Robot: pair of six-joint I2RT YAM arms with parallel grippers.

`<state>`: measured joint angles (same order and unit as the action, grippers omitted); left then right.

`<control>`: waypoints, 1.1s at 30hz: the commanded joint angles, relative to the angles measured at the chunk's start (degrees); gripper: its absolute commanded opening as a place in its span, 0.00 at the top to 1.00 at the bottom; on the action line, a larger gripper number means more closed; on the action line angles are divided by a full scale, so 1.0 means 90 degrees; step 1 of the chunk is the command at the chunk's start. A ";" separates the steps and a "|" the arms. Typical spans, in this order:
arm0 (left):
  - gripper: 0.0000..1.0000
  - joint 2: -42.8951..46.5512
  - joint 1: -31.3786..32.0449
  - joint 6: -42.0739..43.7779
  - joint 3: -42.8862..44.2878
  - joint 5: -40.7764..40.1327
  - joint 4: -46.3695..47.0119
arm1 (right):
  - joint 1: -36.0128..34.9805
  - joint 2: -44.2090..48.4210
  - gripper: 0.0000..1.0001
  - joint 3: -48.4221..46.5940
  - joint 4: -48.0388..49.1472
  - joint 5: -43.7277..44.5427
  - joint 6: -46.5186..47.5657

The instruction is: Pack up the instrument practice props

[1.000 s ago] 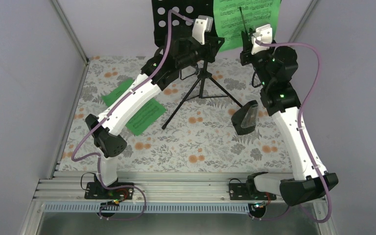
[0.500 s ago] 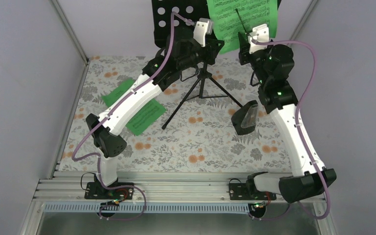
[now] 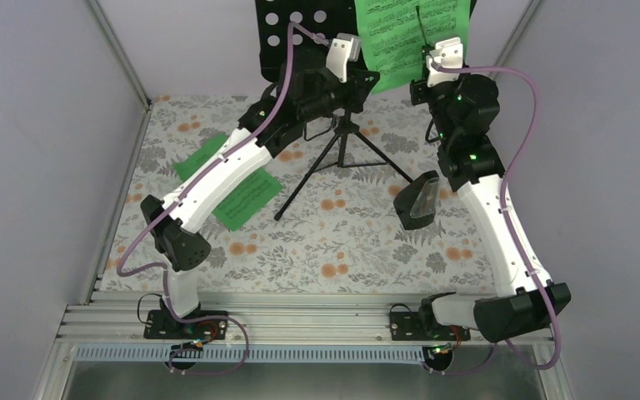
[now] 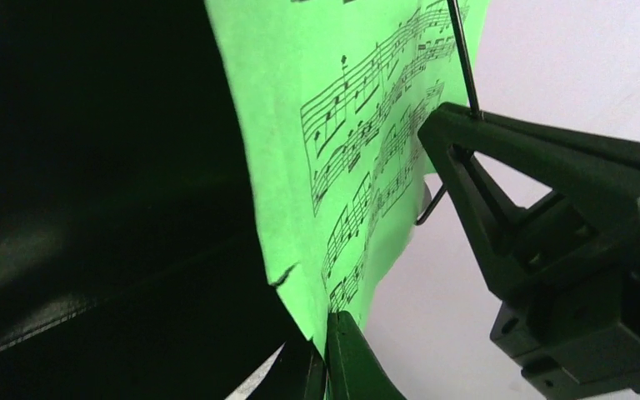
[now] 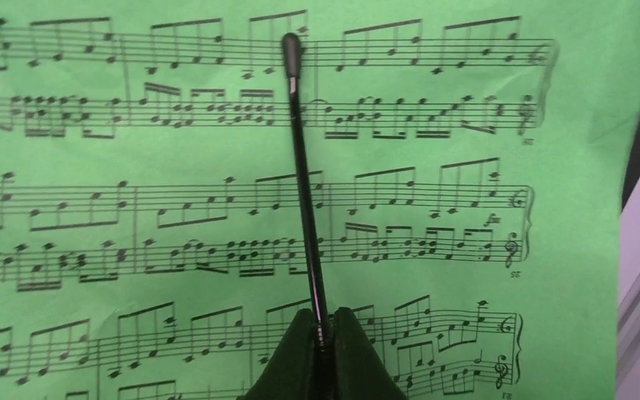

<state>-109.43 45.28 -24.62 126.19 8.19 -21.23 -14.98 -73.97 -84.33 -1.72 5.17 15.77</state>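
Green music sheet [image 3: 412, 37] top centre, on music stand desk [image 3: 268, 50]. Left gripper [image 4: 327, 367] pinched on sheet's lower corner; right gripper [image 5: 323, 350] clamped on retainer wire [image 5: 304, 192]. Risk: sheet tears if pulled under wire; stand tips.

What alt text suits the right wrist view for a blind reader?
A bright green sheet of printed music fills the view. At bottom centre the right gripper is shut on a thin black metal rod, which rises across the staves.
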 commanded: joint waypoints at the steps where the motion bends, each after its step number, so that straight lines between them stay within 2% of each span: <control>1: 0.98 0.0424 -0.0001 0.0192 -0.0356 0.0103 0.0146 | -0.0054 0.0155 0.96 0.0035 0.0529 0.0037 -0.0439; 15: 0.98 0.2006 -0.0001 0.0958 -0.2441 0.0713 0.0741 | -0.0015 -0.0065 0.96 -0.0099 0.0414 0.0393 -0.1229; 24: 0.98 0.2815 -0.0028 0.1551 -0.3469 0.1000 0.0215 | 0.0023 -0.0174 0.96 -0.0242 0.0249 0.0515 -0.1449; 33: 0.98 0.4213 -0.0127 0.1158 -0.5504 0.1213 -0.0085 | 0.0032 -0.0176 0.96 -0.0210 0.0211 0.0348 -0.1616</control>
<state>-76.79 44.64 -12.51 82.98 17.26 -20.10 -14.87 -74.87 -84.93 -0.89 8.93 3.31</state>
